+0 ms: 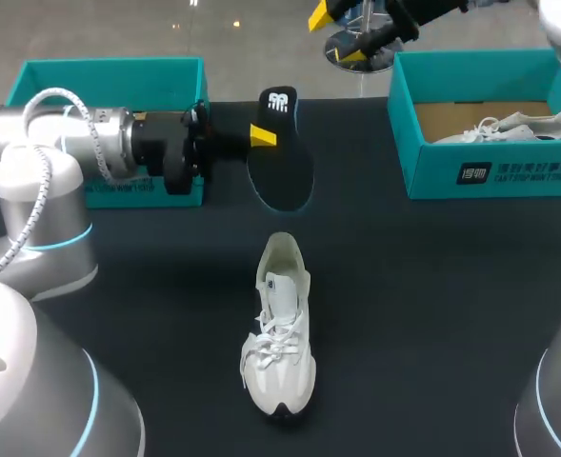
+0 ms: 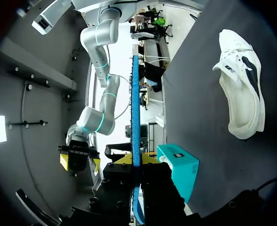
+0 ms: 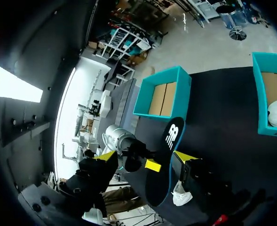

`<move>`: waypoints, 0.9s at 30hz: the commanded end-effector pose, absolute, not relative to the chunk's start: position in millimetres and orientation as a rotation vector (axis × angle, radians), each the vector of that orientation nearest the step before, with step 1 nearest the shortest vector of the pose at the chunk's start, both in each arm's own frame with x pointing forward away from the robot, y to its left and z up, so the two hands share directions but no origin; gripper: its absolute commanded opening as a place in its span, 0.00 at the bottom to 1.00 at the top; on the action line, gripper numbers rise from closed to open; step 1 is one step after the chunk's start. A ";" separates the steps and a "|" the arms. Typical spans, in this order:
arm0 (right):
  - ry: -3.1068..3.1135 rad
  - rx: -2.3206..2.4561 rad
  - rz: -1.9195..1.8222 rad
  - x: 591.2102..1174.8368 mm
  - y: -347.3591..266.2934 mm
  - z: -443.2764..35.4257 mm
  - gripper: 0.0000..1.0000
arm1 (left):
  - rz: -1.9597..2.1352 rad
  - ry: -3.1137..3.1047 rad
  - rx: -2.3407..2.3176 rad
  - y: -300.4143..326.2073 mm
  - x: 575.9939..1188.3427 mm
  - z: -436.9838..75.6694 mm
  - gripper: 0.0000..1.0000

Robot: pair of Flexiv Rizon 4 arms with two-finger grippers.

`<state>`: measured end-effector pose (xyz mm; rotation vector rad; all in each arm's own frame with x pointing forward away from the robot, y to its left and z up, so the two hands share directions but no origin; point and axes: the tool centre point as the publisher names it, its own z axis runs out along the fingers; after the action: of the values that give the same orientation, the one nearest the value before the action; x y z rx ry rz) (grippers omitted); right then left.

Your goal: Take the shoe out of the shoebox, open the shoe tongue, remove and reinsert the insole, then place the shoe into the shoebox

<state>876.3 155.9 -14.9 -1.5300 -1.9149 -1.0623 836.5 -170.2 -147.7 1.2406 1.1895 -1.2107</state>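
Surface (image 1: 432,286): dark; white lace-up sneaker (image 1: 278,328) centred.
Left jaws: clamped on black foam insole (image 1: 280,164).
Right jaws: apart, empty.
Risk: edge-held insole may buckle or slip entering the sneaker.

Head camera looks down from behind on the dark table (image 1: 404,286). The left wrist camera is close and the right wrist camera far, all sharing the black blue-edged insole (image 1: 282,152) (image 2: 136,117) (image 3: 164,165).
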 end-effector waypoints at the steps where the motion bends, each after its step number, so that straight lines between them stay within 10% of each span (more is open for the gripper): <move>1: -2.529 -1.674 -0.760 873.6 132.3 31.5 1.00 | -1.204 1.198 1.256 -176.9 839.8 -154.0 0.00; 27: -3.099 -1.411 -0.539 817.4 143.9 27.7 1.00 | -1.177 1.277 1.292 -189.5 847.1 -162.8 0.00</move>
<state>823.2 143.1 22.5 -1.2953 -2.9800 -0.6247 843.8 -187.8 -162.5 1.2821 1.2685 -1.1727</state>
